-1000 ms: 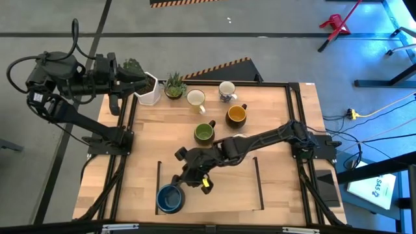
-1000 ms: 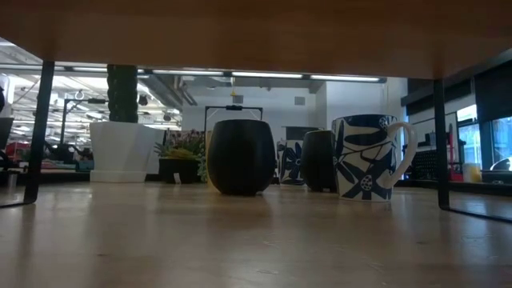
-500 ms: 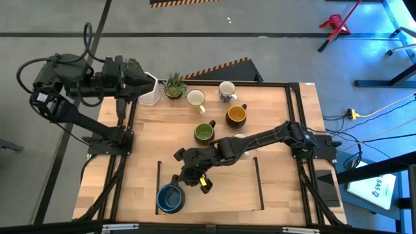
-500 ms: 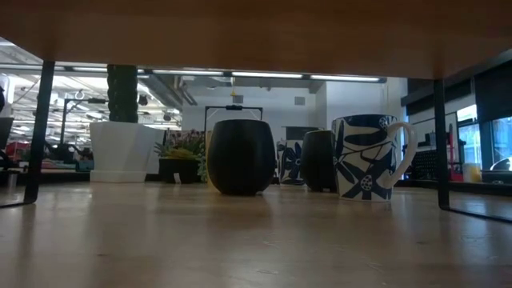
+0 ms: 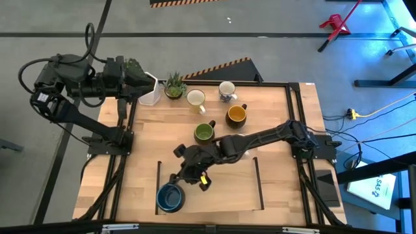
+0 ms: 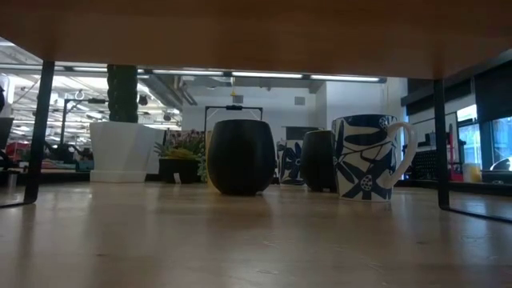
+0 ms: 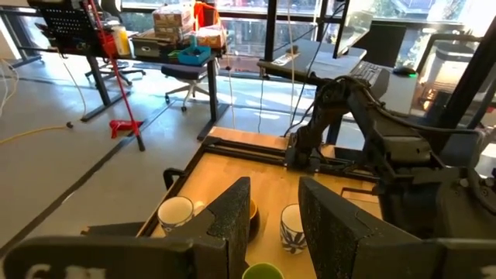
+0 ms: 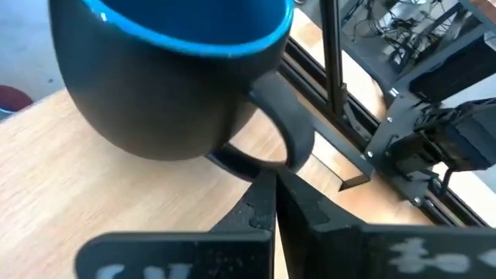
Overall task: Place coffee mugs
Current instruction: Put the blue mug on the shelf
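— Mugs mostly show from above: we see the blue mug [image 5: 170, 197] near the table's front edge, the green mug [image 5: 204, 133], orange-yellow mug [image 5: 236, 115], a cream mug [image 5: 195, 98] and the patterned mug [image 5: 227, 90] further back. A sixth is mostly hidden under the right arm.

— And the right gripper [image 5: 184, 177]?

— We find it just beside the blue mug; its wrist view shows the fingers [image 8: 267, 203] pressed together at the mug's handle, holding nothing. The left gripper [image 5: 138, 82] hangs past the table's back-left corner, fingers [image 7: 232, 221] parted, empty.

— Surface and room?

— Wooden table [image 5: 273, 195]; low down we see only dark silhouettes, the patterned mug and a white pot [image 6: 122, 150] against an office
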You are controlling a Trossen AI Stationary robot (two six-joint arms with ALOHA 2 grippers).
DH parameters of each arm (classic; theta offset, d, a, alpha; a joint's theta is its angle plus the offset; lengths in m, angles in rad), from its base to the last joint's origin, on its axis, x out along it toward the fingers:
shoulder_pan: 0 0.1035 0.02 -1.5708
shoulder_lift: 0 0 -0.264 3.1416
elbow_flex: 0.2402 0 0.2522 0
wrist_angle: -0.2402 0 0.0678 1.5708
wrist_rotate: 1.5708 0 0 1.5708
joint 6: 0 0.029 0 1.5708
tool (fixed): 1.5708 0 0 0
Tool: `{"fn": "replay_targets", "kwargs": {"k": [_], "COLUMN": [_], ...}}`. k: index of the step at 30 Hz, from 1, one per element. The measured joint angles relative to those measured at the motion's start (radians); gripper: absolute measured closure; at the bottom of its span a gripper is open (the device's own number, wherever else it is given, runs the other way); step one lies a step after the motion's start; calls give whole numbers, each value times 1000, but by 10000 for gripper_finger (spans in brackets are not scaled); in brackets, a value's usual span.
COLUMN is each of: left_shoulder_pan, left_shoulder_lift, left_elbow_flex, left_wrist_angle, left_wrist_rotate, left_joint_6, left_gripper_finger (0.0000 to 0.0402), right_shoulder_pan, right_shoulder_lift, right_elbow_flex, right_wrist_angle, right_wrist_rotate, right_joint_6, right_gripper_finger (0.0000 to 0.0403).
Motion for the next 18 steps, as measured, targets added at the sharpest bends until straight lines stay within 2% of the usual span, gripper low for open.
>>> {"fn": "replay_targets", "kwargs": {"k": [11,15,18], "left_shoulder_pan": [0,0,0], "left_shoulder_lift": [27,59,92], "left_elbow_flex": [0,0,0], "left_wrist_angle": [-27,-106,-141], "left_wrist_rotate": [1,49,111], "left_joint_6": [-1,-20,-25], "left_gripper_finger": [296,296,296], "right_shoulder_pan": [-3,-7,-7], "right_shoulder_lift": [10,10,7], "right_elbow_flex": [0,0,-1], "right_wrist_angle": [61,75,41], "right_wrist_rotate": [-26,-55,-9], "right_joint_6": [-59,-104,-84], "right_gripper_finger": [403,403,403]}}
